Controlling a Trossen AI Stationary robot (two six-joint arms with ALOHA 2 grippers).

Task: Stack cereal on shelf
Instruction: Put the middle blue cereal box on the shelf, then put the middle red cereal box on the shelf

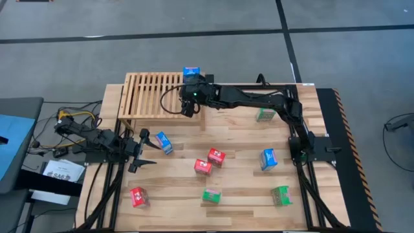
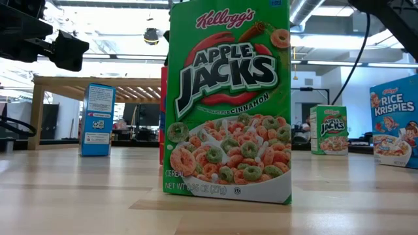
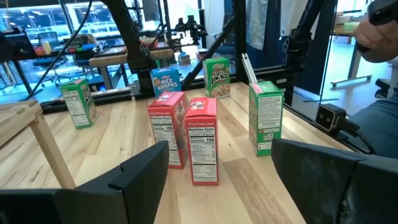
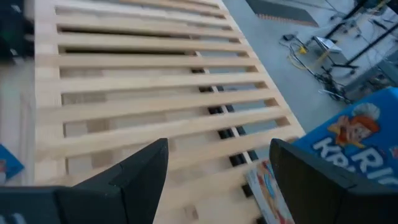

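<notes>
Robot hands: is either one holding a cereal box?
No. The right gripper is open above the shelf, blue box beside it. The left gripper is open and empty.

The shelf (image 1: 152,96) has its slatted top bare except at the far right corner, where a blue Rice Krispies box (image 1: 191,72) stands beside the right end effector (image 1: 188,107); two red boxes (image 1: 210,161) crowd the middle of the desk (image 1: 246,194), with open lanes around them
</notes>
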